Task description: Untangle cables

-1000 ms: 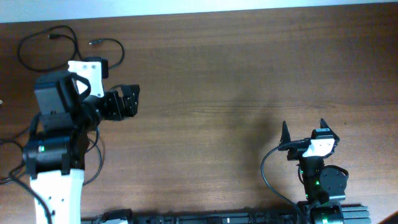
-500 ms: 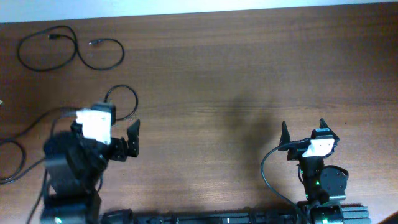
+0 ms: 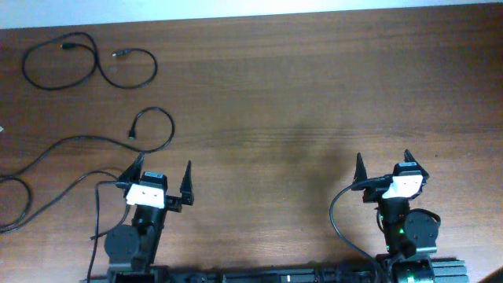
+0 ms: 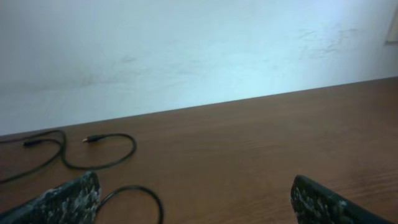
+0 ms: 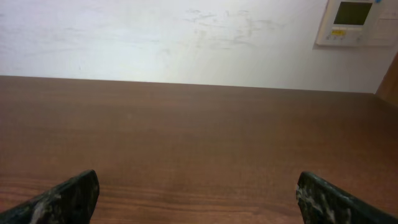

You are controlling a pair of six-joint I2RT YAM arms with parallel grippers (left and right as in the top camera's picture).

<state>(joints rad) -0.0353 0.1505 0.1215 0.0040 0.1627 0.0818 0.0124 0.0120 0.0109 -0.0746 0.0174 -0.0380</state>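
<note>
Thin black cables lie on the brown table at the left. One cable (image 3: 154, 66) lies in loose loops at the far left corner with both small plugs showing; it also shows in the left wrist view (image 4: 133, 147). A second cable (image 3: 171, 130) ends in a hook-shaped curl and runs off toward the left edge; its curl shows in the left wrist view (image 4: 155, 199) just ahead of the left finger. My left gripper (image 3: 164, 174) is open and empty near the front edge, close to that curl. My right gripper (image 3: 383, 167) is open and empty at the front right, over bare wood.
More black strands (image 3: 20, 206) loop at the left edge beside the left arm's base. A thicker black wire (image 3: 334, 212) belongs to the right arm. A white wall (image 5: 186, 37) with a small panel (image 5: 351, 18) stands beyond the table's far edge.
My left arm has pulled back from the far left cables to the front edge, uncovering the hooked cable. The right arm has not moved.
</note>
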